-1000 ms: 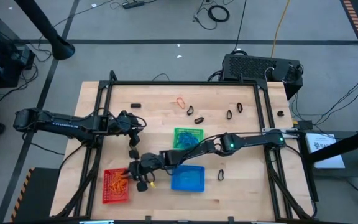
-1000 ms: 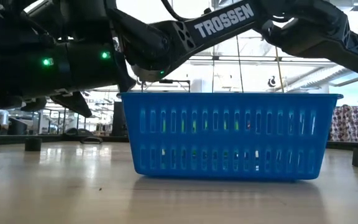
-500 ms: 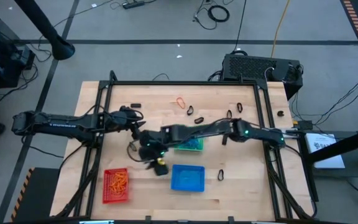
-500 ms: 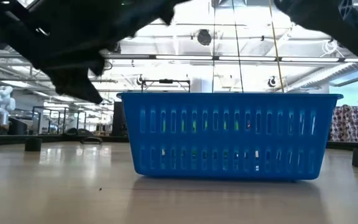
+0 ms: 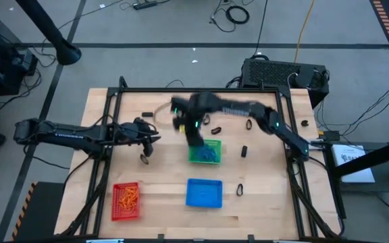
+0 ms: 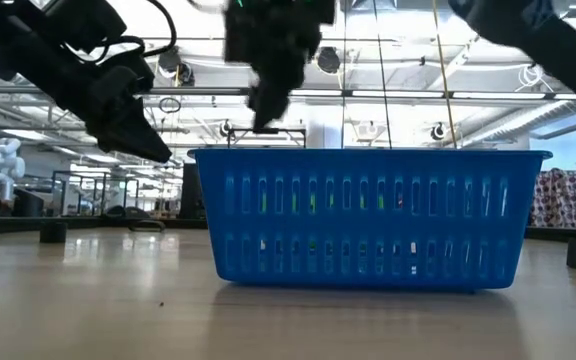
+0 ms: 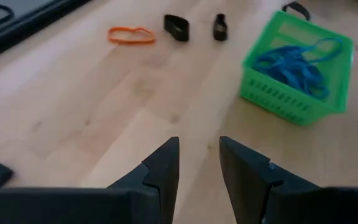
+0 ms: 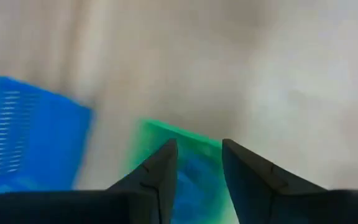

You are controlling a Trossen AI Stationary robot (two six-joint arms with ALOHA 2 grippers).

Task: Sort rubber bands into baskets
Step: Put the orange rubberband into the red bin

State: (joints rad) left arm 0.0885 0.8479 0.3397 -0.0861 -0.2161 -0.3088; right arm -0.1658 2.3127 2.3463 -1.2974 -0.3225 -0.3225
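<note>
Nearest the front edge of the counter [image 5: 262, 202], the red basket [image 5: 126, 201] sits full of orange bands and the blue basket [image 5: 204, 193] beside it; a lone black band [image 5: 240, 190] lies just right of the blue one. A second ago the right gripper [image 5: 196, 140] was down over the red basket; it has since swung across and now hangs above the green basket [image 5: 204, 151], which holds blue bands. Its jaws stand a little apart with nothing between them, so the delivery looks finished. The left gripper [image 5: 148, 137] is mid-counter, jaws narrowly parted and empty, rising slowly. Farther back, an orange band [image 7: 131, 35] and several black bands [image 7: 176, 27] remain loose, the likely next targets.
</note>
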